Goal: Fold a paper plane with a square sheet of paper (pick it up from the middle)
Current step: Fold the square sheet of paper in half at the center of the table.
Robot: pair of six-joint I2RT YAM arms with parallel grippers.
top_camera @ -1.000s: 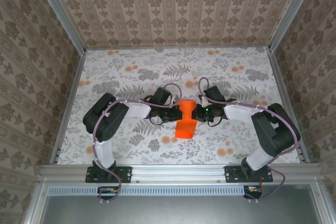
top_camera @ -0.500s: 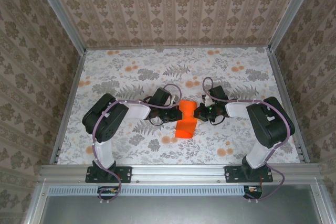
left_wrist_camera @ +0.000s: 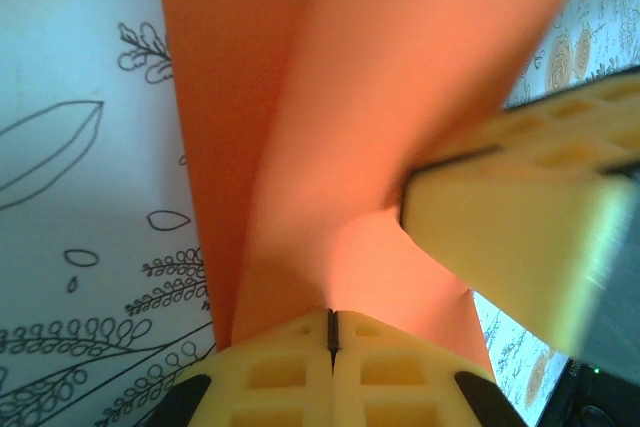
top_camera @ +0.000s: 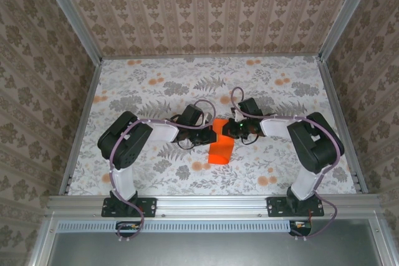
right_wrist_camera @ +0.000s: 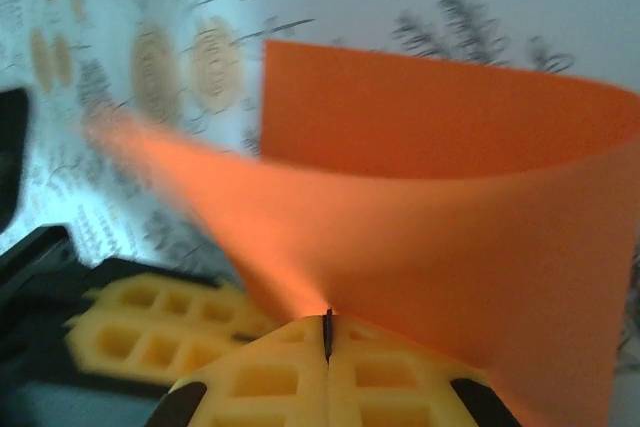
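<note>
One paper sheet [top_camera: 220,151], two tools [top_camera: 209,134] [top_camera: 231,130].

Top camera looks down; both wrist cameras closely share orange sheet [left_wrist_camera: 350,97].

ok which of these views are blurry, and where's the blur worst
Top external: sharp and evenly lit, the orange paper crisp between the arms. Left wrist: the paper is soft from closeness and smeared at the top right, but the left gripper shut on it reads clear. Right wrist: the worst, with the paper's left flap streaked by motion and the tablecloth hazy; the right gripper pinching it is clear.
</note>
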